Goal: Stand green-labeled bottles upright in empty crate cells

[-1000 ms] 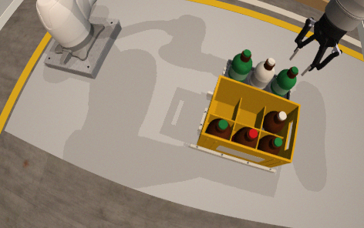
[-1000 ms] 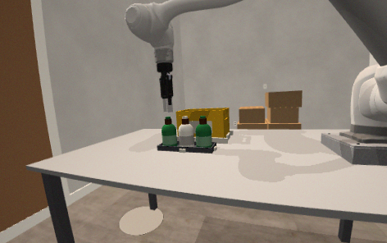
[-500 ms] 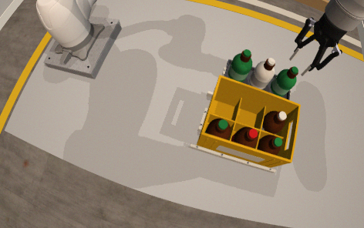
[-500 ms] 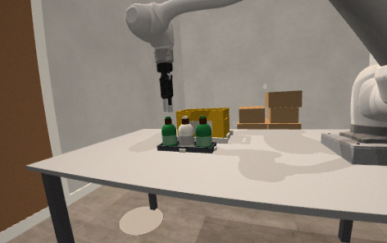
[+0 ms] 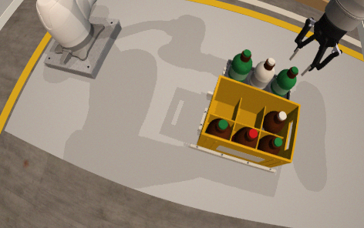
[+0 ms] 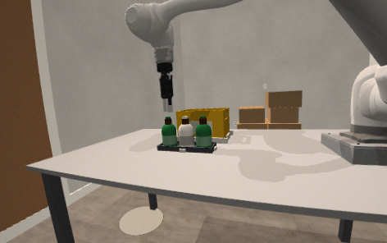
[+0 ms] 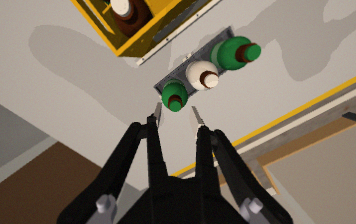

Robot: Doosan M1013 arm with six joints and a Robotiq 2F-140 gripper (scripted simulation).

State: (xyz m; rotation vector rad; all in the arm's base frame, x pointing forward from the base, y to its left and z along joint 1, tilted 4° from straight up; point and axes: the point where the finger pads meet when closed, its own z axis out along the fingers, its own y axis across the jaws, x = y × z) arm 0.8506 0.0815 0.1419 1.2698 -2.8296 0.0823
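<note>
Black gripper [image 5: 316, 58], jaws half spread and bare, above tray [image 6: 207, 149] edge.

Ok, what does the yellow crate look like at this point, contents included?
The yellow crate sits level on the table, right against the dark tray. Thin dividers split it into six cells, with slot handles in its walls. Four brown bottles stand upright in it: green cap, red cap, green cap, white cap. Two cells are empty. Nothing grips it.
</note>
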